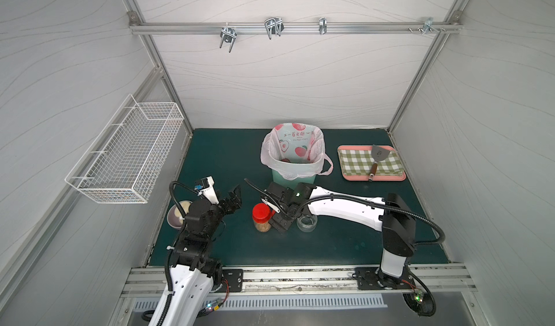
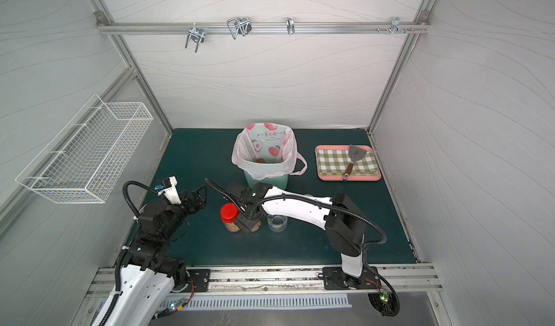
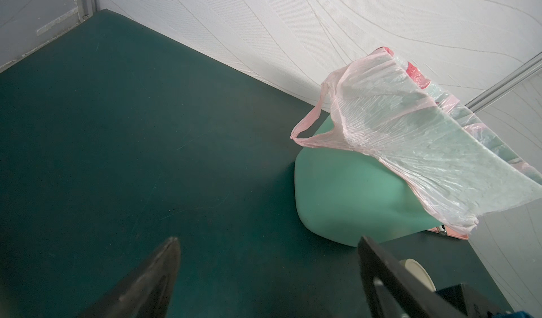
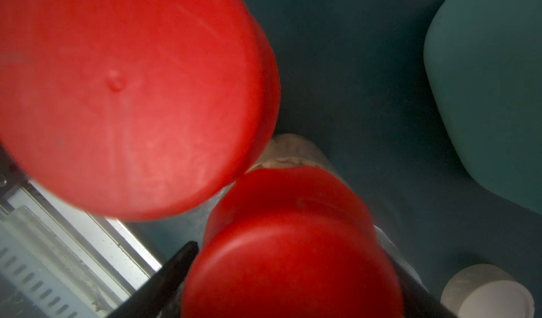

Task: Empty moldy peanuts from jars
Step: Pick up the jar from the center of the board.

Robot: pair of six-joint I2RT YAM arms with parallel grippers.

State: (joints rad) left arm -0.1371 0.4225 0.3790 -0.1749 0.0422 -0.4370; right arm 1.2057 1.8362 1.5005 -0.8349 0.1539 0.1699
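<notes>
Well, from above you'd count just one red-lidded jar (image 1: 261, 216) standing on the table (image 1: 225, 159). Its peanuts (image 1: 262, 227) show tan through the lower glass, and the right pincer (image 1: 280, 220) is crowded in just beside it. The right wrist view tells more. A second red-lidded jar (image 4: 293, 258) sits right between that pincer's fingers (image 4: 176, 269), one dark finger on each side of its lid, with the first jar's lid looming just past it and nearly touching. Whether the fingers actually press on the lid, I can't tell. On the pincer's other side stands an open clear jar (image 1: 307, 223). A beige lid (image 4: 487, 293) lies on the table, and it shows plainly only from the two wrists. The left pincer (image 3: 268, 240) gapes wide with nothing in it. It hangs over bare table near the mint-green bin (image 3: 352, 199), apart from both peanut jars.
</notes>
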